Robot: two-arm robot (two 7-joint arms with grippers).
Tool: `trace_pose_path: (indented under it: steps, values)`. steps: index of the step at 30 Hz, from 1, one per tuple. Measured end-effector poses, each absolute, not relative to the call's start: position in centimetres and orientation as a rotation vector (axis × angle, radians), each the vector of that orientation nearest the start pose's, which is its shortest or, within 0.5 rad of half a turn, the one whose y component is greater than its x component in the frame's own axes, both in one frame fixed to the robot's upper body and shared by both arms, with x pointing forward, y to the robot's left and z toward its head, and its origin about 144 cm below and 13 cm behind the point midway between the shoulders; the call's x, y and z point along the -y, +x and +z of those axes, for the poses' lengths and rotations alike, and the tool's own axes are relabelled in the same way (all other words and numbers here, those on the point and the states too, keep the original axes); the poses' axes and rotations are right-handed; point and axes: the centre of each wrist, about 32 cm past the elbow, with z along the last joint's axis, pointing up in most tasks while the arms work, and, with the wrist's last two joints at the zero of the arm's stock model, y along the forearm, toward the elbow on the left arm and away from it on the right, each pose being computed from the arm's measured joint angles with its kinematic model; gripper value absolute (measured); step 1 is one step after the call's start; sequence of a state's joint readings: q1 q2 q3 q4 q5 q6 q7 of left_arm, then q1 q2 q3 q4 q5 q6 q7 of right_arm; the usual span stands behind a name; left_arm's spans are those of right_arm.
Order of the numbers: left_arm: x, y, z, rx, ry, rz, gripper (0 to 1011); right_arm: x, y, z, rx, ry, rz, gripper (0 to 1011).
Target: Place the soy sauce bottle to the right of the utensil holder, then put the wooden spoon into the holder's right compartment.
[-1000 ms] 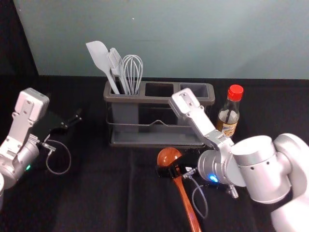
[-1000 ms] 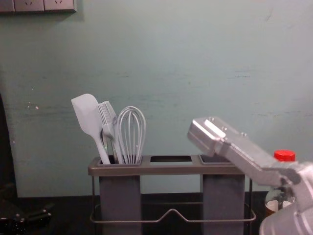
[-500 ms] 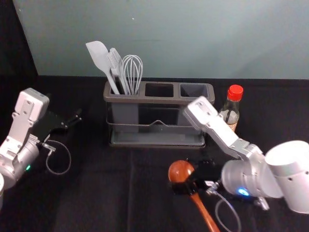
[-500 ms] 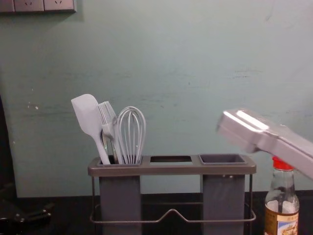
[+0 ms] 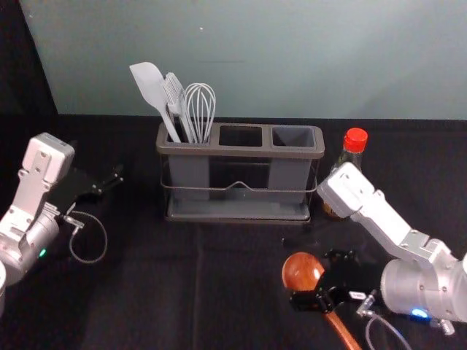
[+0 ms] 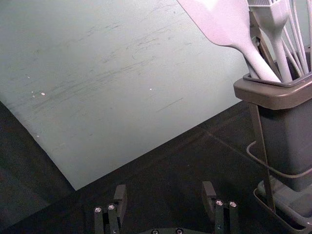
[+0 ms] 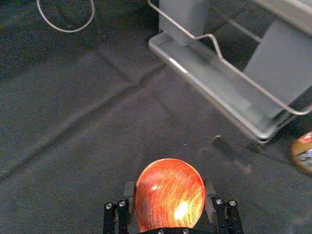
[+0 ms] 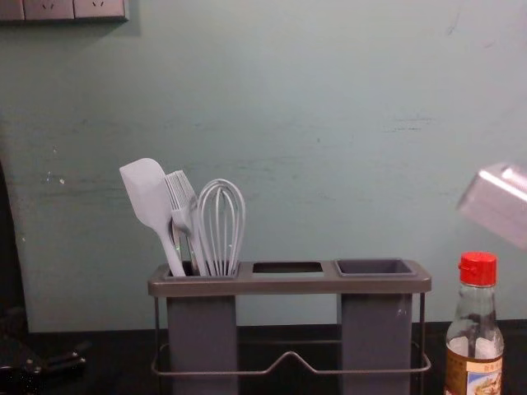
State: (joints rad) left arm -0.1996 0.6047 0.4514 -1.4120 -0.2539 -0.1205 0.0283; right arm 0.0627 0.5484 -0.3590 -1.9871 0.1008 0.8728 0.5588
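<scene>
Farther right now, right gripper (image 5: 311,278), jaws tight on wooden spoon (image 5: 300,269); far left, left gripper (image 5: 99,162), jaws apart.

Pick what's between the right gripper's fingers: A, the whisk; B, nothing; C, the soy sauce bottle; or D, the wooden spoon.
D, because the right wrist view shows the round bowl of the wooden spoon flanked by the fingers of the right gripper.

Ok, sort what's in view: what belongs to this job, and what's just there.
Part of the job:
utensil holder
soy sauce bottle, to its right
wooden spoon
right gripper, holding the spoon in front of the holder

Just there:
spatula, basting brush and whisk, in the left compartment
left gripper, idle left of the holder
</scene>
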Motion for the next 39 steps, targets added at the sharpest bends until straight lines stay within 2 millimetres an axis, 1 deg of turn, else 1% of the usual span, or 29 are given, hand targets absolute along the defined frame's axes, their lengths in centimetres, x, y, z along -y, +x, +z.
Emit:
trace_pose_path:
  steps: [3, 7, 13, 21, 25, 39]
  values:
    - [-31.0, 48.9, 114.0, 0.285, 0.304, 1.248, 1005, 23.0, 42.4, 125.3, -0.142, -0.73, -0.72, 838]
    - [-31.0, 48.9, 114.0, 0.285, 0.304, 1.248, 1005, 23.3, 41.3, 125.4, -0.029, -0.682, -0.775, 838]
    - [-31.0, 48.9, 114.0, 0.285, 0.305, 1.248, 1005, 24.0, 39.4, 124.7, 0.158, -0.511, -0.877, 837]
    - [-31.0, 48.9, 114.0, 0.285, 0.304, 1.248, 1005, 25.1, 37.5, 123.4, 0.353, -0.261, -0.959, 838]
    - [-31.0, 48.9, 114.0, 0.285, 0.304, 1.248, 1005, 25.4, 37.4, 123.1, 0.383, -0.217, -0.968, 837]
    - [-31.0, 48.9, 114.0, 0.285, 0.305, 1.248, 1005, 25.4, 37.5, 122.9, 0.377, -0.216, -0.972, 837]
